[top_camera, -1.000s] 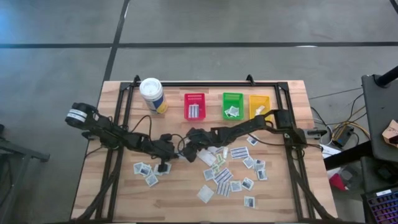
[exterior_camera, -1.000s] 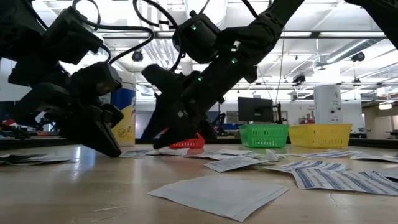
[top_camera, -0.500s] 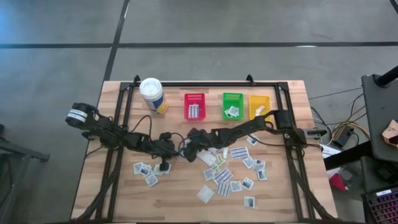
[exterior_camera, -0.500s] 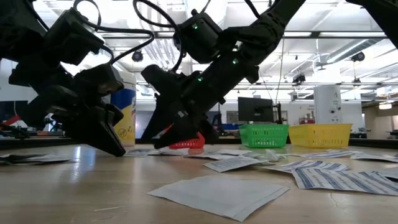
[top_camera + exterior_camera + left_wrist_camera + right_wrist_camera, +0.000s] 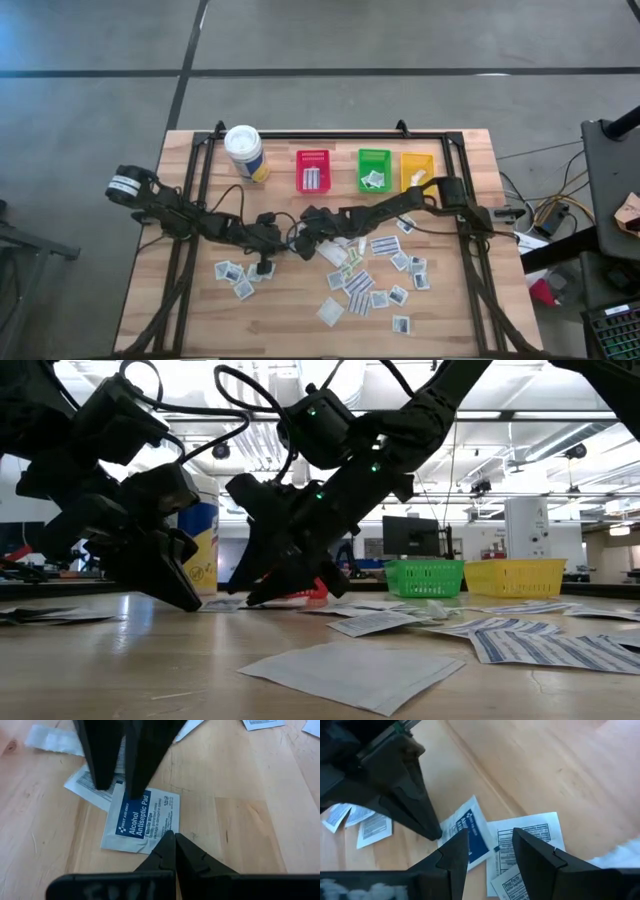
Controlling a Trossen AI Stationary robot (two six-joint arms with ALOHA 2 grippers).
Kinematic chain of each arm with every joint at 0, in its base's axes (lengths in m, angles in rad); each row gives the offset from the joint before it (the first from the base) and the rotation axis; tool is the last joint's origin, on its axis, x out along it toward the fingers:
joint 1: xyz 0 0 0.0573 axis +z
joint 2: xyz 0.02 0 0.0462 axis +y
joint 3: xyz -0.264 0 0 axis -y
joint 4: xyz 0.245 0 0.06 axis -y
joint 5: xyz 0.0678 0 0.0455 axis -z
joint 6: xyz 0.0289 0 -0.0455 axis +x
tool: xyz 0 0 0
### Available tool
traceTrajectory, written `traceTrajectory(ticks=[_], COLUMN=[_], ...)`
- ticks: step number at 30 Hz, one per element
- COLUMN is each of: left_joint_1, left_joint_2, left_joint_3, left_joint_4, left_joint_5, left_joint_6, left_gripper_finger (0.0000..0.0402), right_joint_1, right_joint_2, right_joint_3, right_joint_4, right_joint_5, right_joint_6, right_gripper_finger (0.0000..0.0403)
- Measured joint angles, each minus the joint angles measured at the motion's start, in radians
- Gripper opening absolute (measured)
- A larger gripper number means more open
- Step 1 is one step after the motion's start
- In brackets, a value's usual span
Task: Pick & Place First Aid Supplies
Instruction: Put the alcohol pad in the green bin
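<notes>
Two arms meet over the middle of the wooden table [image 5: 200, 320], and the step in hand looks like a pick-up of one packet. The right gripper [image 5: 487, 852] stands with its jaws part open just above an alcohol wipe packet [image 5: 142, 820] that partly overlaps another paper packet. The left gripper [image 5: 175, 847] has its jaws pressed together, holding nothing, its tips at the near edge of the same packet, perhaps pinning it. The next move calls for the right jaws to come down astride the packet's edge and close on that one alone, since its neighbour lies touching it.

Many more packets [image 5: 360, 283] are scattered flat across the table toward the right side, with a small cluster [image 5: 233, 275] on the left.

At the far edge stands a white canister [image 5: 244, 152] with a yellow label, and beside it three small bins in a row. The red bin [image 5: 312, 158] holds a striped packet or two, the green bin [image 5: 374, 157] a few small packets, and the yellow bin [image 5: 417, 160] at least one, though from above I cannot count them surely.
</notes>
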Motion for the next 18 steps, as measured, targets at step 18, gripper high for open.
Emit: traceTrajectory(ticks=[18], left_joint_1=[0.000], left_joint_2=[0.000], left_joint_3=[0.000], left_joint_4=[0.008], left_joint_5=[-0.020], left_joint_6=[0.007], left_gripper_finger=[0.0000], right_joint_1=[0.002], right_joint_2=[0.006], right_joint_3=[0.000], right_joint_4=[0.034], right_joint_5=[-0.104], right_joint_6=[0.033], right_gripper_finger=[0.0151])
